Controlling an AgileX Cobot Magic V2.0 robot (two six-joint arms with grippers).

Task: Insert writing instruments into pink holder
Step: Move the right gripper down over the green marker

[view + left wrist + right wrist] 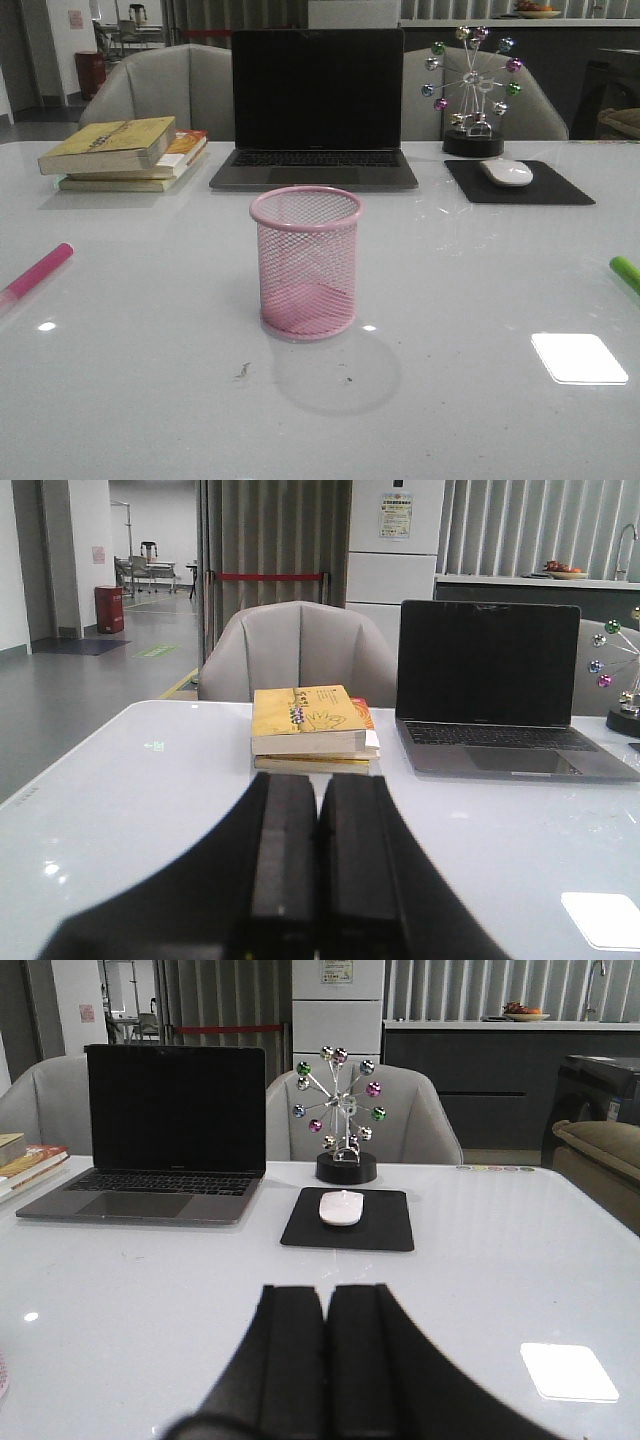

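Front view: pink marker (36, 272) lies diagonally, far-right to near-left.

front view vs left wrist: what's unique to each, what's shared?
Front only: pink holder mid-table, empty; magenta marker at the left edge, green marker at the right edge; mouse on its black pad.

Left wrist only: left gripper, fingers pressed together, holding nothing.

Both: laptop, stack of books, ball ornament (partly cut off in the wrist view), white table.

Books (125, 152), laptop (315, 105), ball ornament (472, 88), mouse (507, 172) on mousepad (560, 188).
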